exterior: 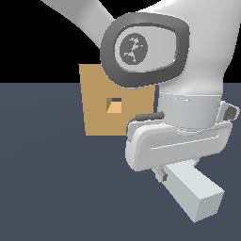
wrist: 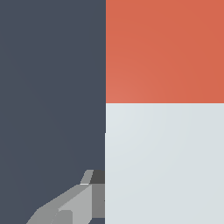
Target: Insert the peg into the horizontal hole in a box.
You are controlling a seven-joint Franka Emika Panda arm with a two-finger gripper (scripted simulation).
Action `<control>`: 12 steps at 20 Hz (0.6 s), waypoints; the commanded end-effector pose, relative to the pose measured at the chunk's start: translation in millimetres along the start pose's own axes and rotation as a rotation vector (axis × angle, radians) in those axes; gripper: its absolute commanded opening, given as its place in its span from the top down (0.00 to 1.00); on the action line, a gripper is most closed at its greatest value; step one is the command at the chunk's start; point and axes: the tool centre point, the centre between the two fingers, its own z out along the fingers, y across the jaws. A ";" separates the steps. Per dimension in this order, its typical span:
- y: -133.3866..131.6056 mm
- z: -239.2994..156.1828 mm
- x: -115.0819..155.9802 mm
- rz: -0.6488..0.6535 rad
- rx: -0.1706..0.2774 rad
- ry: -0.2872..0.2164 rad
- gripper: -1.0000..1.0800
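Pale grey-white end of the peg [exterior: 195, 195] sits nearest the exterior camera, projecting out and downward from under the arm toward the surface's near right corner as that view shows it. Square section visible; end face darker than the side faces. The peg appears lifted off the surface, though contact with it cannot be confirmed from this angle.

Pincer [exterior: 162, 175]: closed on the peg's pale section. One dark finger [exterior: 163, 175] shows against the peg's side just under the white hand housing; the opposite finger is hidden by the peg and housing. In the wrist view, a grey finger [wrist: 74, 205] lies flush against the edge of the peg [wrist: 164, 162], no gap between them.

Wrist view also shows the peg's two colours: the red-orange section adjoins the pale section along a straight seam, filling half the frame. The rest is dark blue-grey surface [wrist: 52, 87].

Box [exterior: 96, 106]: tan, upright, resting on the surface [exterior: 47, 188] toward its far edge, partly covered by the arm's grey-ringed joint and wrist. Hole [exterior: 114, 105]: small square opening in the front face, lighter tan inside, unobstructed.

Peg and box are well apart; the peg lies nearer the camera and to the exterior view's right of the hole. Red-orange end not visible in the exterior view.
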 end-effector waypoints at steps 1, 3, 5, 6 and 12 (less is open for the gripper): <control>-1.6 -2.9 0.9 0.005 -0.002 -0.001 1.00; -4.6 -4.9 2.1 0.012 -0.002 -0.001 1.00; -8.3 -7.5 3.7 0.021 -0.002 -0.001 1.00; -10.5 -9.0 4.6 0.026 -0.002 -0.001 1.00; -28.6 -21.6 12.7 0.069 -0.002 0.000 1.00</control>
